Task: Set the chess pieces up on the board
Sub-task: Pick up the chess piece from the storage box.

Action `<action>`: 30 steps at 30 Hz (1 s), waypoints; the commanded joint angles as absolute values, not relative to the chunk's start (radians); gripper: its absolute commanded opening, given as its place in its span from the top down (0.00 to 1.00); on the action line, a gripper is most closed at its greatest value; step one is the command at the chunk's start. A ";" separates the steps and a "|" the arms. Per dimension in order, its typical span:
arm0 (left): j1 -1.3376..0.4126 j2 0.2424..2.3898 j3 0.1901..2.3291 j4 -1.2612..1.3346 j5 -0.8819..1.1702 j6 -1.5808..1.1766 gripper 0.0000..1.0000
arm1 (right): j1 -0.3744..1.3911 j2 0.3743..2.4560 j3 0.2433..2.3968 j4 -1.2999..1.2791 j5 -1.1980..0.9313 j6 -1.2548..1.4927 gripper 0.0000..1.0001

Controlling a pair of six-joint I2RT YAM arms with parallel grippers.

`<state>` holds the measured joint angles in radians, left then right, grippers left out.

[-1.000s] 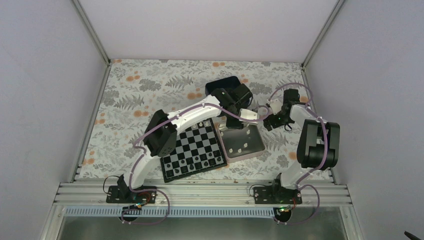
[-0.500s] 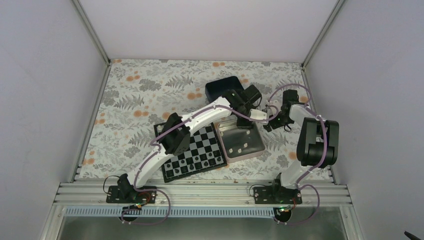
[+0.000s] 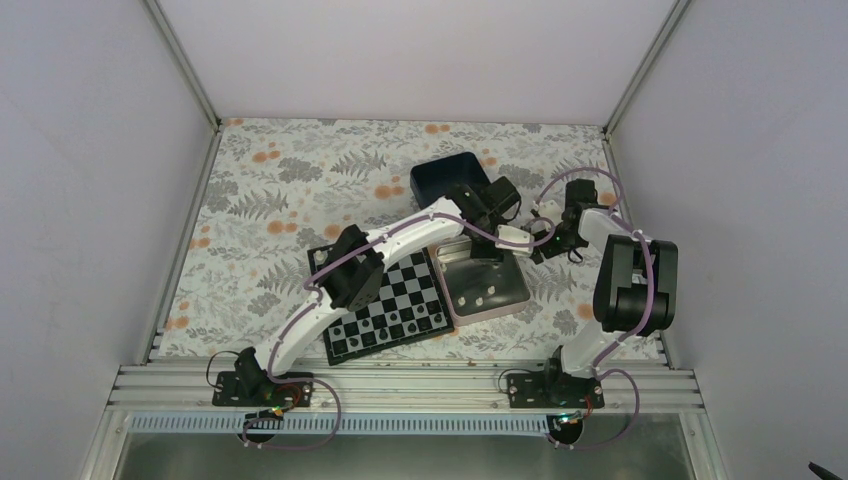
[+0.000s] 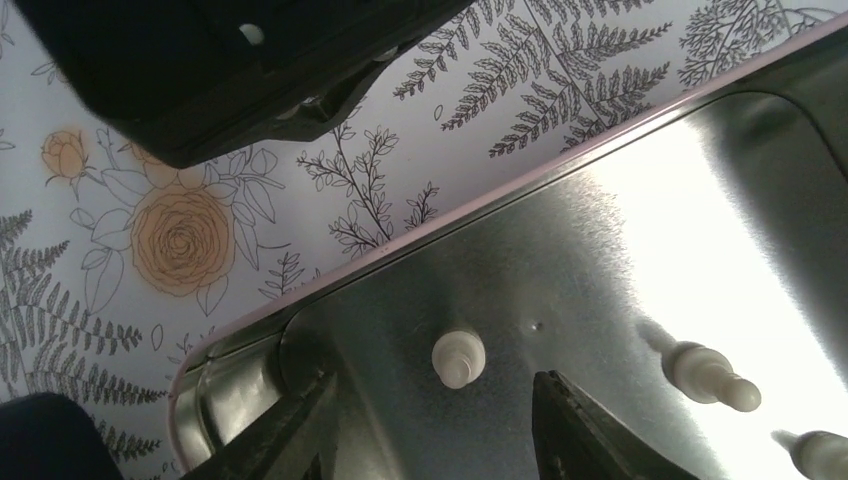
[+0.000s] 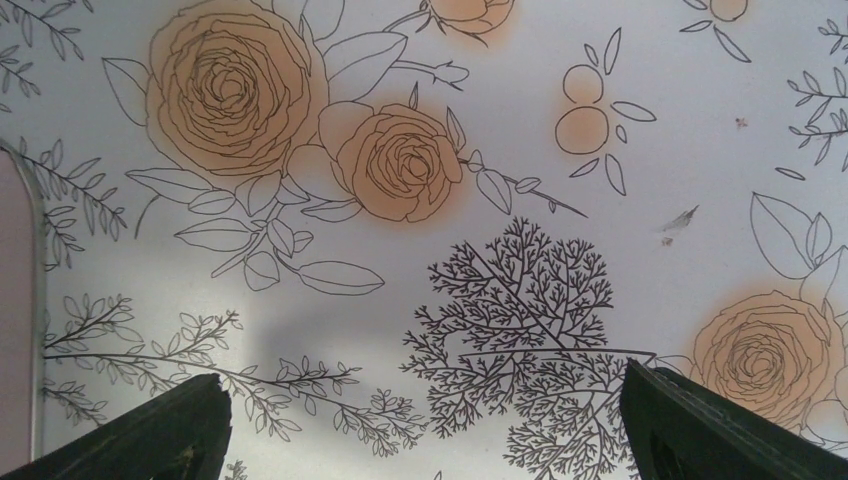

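The board (image 3: 385,305) lies at front centre with small pieces on its near and far rows. Several cream-white chess pieces (image 3: 480,298) lie in the silver tin (image 3: 515,290) just right of it. My left gripper (image 3: 490,250) is low over the tin's far corner. In the left wrist view it (image 4: 432,392) is open, its jaws on either side of one cream piece (image 4: 458,357) without touching it. Two more pieces (image 4: 705,375) lie to the right. My right gripper (image 3: 541,250) is open and empty over the floral cloth (image 5: 422,380).
A dark blue box (image 3: 447,175) stands behind the tin; my right gripper fills the top left of the left wrist view (image 4: 230,70). The tin's pink rim (image 4: 400,250) runs just beyond my left jaws. The tin's edge (image 5: 15,300) shows left of my right gripper.
My left arm has swung right from the tin's far edge to the tin's far corner and lowered there. My right gripper has stayed where it was.
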<state>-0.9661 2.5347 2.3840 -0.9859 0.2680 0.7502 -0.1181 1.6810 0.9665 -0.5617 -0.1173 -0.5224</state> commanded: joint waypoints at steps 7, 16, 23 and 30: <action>-0.971 2.595 2.389 -0.957 0.294 0.752 0.56 | -0.114 1.688 0.964 -0.560 -0.111 -0.518 0.00; -0.971 2.600 2.394 -0.946 0.316 0.747 0.69 | -0.113 1.688 0.961 -0.557 -0.110 -0.521 0.00; -0.972 2.611 2.400 -0.958 0.306 0.760 0.73 | -0.113 1.683 0.960 -0.558 -0.111 -0.522 0.00; -0.973 2.613 2.420 -0.975 0.298 0.771 0.86 | -0.113 1.680 0.960 -0.557 -0.110 -0.520 0.00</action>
<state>-0.9661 2.5931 2.3844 -0.9611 0.2874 0.7536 -0.1181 1.6814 0.9665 -0.5617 -0.1173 -0.5228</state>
